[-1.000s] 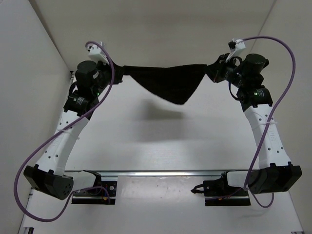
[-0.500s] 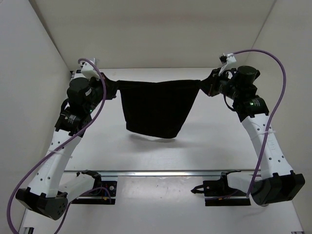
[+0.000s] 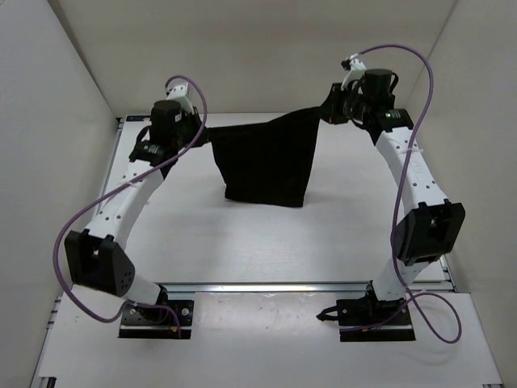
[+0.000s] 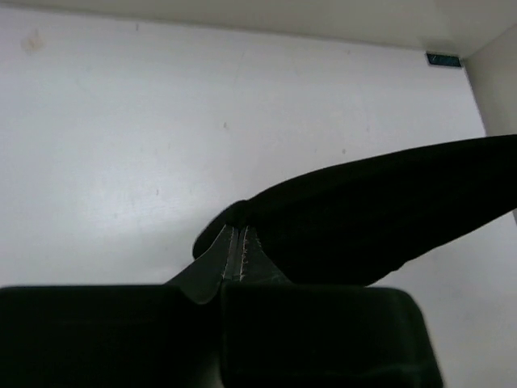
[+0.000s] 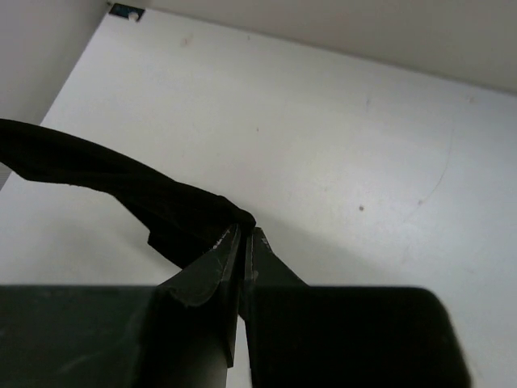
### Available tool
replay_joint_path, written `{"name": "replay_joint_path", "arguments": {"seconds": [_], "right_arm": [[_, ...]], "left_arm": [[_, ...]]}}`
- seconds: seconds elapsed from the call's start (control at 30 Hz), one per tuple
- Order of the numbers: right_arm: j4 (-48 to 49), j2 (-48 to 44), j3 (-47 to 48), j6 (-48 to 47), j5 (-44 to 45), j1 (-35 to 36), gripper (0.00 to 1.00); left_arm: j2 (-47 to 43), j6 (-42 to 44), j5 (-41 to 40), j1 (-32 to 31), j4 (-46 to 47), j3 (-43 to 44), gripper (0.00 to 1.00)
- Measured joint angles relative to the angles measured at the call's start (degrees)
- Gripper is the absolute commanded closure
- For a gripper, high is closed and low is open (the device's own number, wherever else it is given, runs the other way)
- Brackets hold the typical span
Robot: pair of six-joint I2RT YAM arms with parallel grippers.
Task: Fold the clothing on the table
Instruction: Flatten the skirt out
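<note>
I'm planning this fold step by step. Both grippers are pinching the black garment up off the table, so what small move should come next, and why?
Probably lower both grippers together toward the table so the clothing can spread flat. The left gripper and right gripper are each shut on an upper corner, and it hangs loosely between them, not yet laid out.

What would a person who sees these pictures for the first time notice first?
The black clothing hangs spread in the air over the far part of the white table. The left gripper and the right gripper each pinch one upper corner of it, jaws shut on the fabric.
</note>
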Motion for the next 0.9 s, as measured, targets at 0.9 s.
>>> {"name": "replay_joint_path", "arguments": {"seconds": [0.9], "right_arm": [[-0.4, -23.0, -15.6, -2.1, 5.4, 4.5, 1.00]], "left_arm": [[-22.1, -0.2, -1.7, -4.1, -2.6, -6.4, 1.00]]}}
